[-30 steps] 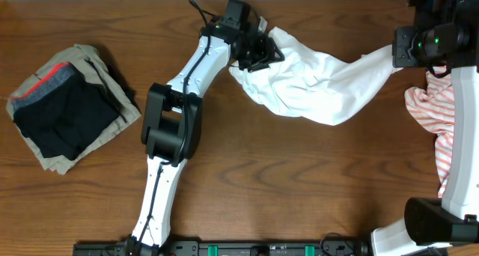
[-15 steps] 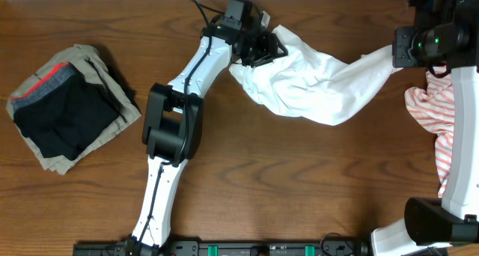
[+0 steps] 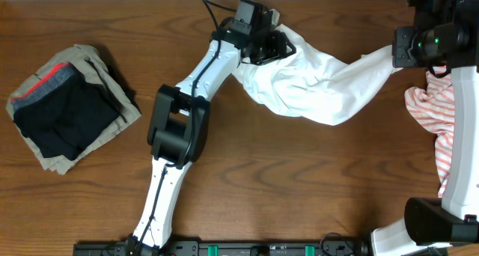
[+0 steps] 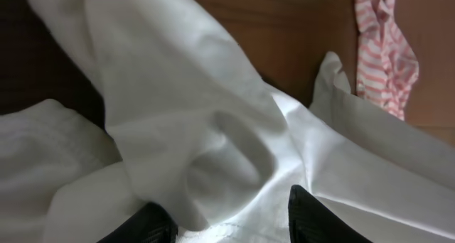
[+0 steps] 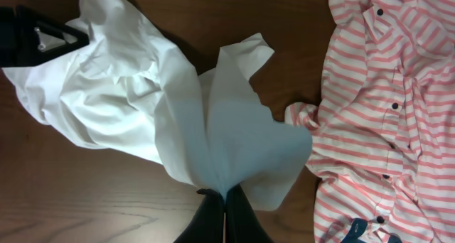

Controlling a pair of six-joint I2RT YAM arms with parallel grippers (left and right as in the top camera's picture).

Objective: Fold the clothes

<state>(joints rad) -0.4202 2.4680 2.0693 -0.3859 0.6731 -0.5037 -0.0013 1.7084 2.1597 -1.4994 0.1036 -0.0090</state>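
The clothes point(image 3: 322, 84) bunched in half-wide left jaws, an edge tight in right jaws.

left arm point(image 3: 209, 65): white shells, black joints point(image 3: 178, 127) (black cable point(image 3: 208, 4) at the wrist), black jaws.
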